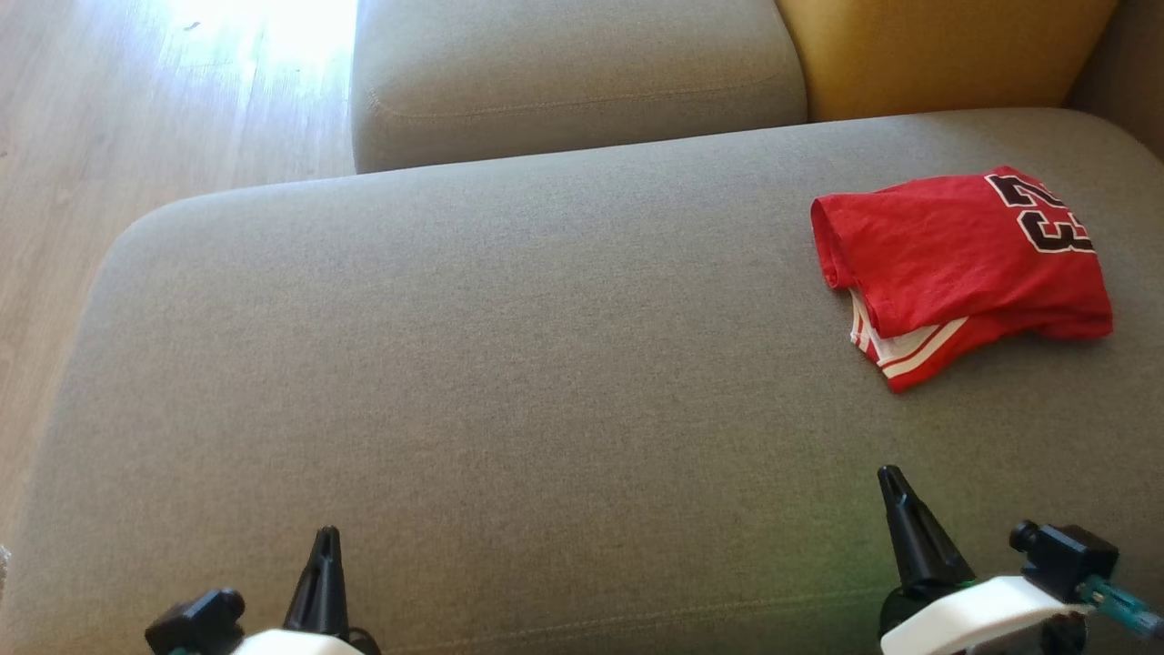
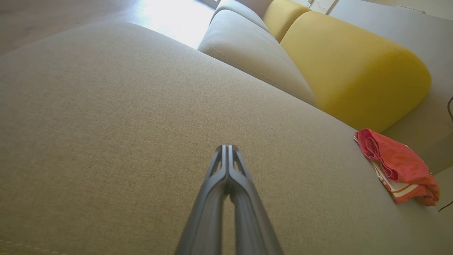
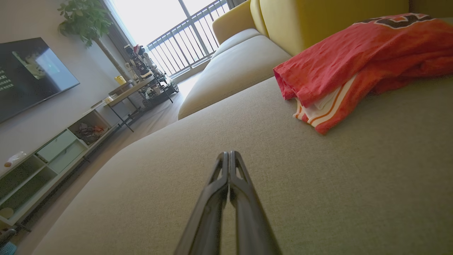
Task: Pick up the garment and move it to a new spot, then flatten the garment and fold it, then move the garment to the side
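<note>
- Two claws, left claw (image 1: 327,537) and right claw (image 1: 891,478), are pointing across the grey seat cushion (image 1: 509,346), fingers pressed together, empty.
- Folded red garment (image 1: 946,255) is lying on that cushion's far right side.

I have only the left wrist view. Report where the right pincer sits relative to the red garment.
Observer: In the head view the right pincer shows at lower right over the grey seat cushion. It is apart from the red garment, which lies further up that view.
Operator: Give me its jaw state.
Observer: The right wrist view shows its two fingers pressed together, shut on nothing.
Operator: Now tell me the garment's print.
Observer: Dark, white-edged digits 23 show at its upper right corner in the head view.
</note>
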Motion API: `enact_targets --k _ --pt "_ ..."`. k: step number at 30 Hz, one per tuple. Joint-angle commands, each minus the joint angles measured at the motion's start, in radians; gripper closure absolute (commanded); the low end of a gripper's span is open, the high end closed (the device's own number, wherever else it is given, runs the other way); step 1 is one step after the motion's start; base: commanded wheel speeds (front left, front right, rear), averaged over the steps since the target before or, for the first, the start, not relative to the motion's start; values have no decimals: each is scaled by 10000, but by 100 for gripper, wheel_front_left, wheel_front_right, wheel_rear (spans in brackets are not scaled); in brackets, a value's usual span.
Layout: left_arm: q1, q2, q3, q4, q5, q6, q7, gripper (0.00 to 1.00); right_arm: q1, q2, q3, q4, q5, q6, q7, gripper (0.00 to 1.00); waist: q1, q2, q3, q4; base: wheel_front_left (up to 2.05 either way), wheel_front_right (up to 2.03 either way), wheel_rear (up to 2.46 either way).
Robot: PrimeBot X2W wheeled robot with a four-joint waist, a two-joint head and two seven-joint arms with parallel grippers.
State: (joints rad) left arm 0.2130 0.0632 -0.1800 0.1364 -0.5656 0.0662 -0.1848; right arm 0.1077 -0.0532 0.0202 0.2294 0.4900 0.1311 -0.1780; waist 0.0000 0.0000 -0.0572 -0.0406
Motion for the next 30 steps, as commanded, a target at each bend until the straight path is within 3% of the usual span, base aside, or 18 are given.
enact_targets --k 1,30 --pt "-544 139 205 -263 -212 -94 27 100 -581 -148 -20 -292 257 -1 25 100 0 0 4 3 0 0 0" --pt "-1360 207 853 128 -3599 -684 784 100 -1061 -212 -268 -163 3830 -2 798 100 0 0 194 130 0 0 0"
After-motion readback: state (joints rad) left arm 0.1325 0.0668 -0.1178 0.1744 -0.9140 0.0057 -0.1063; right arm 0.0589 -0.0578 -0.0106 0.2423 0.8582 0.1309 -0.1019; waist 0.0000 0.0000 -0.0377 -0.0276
